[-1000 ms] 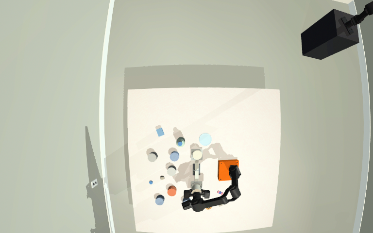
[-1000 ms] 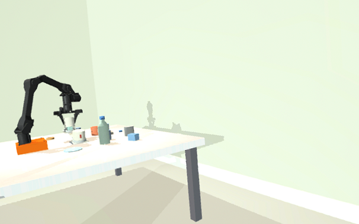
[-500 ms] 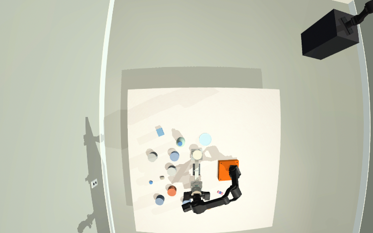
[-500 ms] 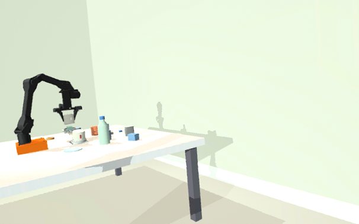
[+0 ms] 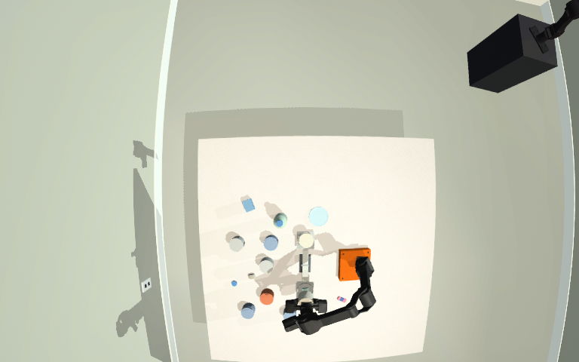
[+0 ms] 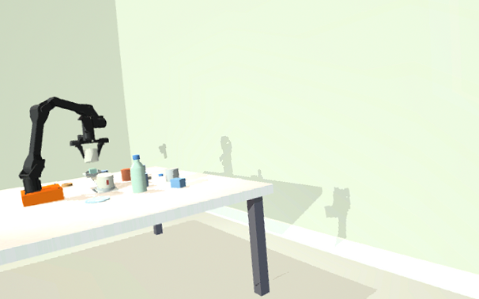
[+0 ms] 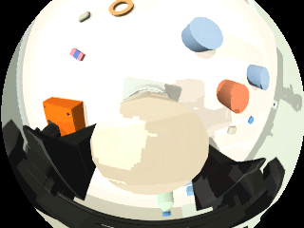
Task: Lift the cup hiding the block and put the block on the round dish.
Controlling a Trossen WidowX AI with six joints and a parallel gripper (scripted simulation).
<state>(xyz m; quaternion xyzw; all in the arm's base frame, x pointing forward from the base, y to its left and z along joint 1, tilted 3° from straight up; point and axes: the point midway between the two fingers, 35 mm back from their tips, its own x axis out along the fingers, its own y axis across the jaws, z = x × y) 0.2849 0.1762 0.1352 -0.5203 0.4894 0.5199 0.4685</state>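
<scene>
My gripper (image 5: 305, 304) (image 6: 91, 151) is shut on a cream cup (image 6: 90, 155) (image 7: 148, 146) and holds it in the air above the near end of the small balance (image 5: 304, 264). In the wrist view the cup fills the middle, between the dark fingers. A small teal block (image 5: 304, 292) (image 6: 92, 170) sits uncovered on the balance pan right under the held cup. The second cream cup (image 5: 306, 240) (image 6: 104, 180) stands upside down on the other end of the balance. The round pale blue dish (image 5: 318, 216) (image 6: 97, 200) lies flat on the table beyond that cup.
The arm's orange base (image 5: 353, 260) (image 6: 42, 195) stands to the right of the balance. On the left are a green bottle (image 5: 279, 220) (image 6: 138, 174), a blue cube (image 5: 248, 205) and several cylinders, among them an orange one (image 5: 266, 296) (image 7: 232, 95). An orange ring (image 7: 121, 7) lies near the arm.
</scene>
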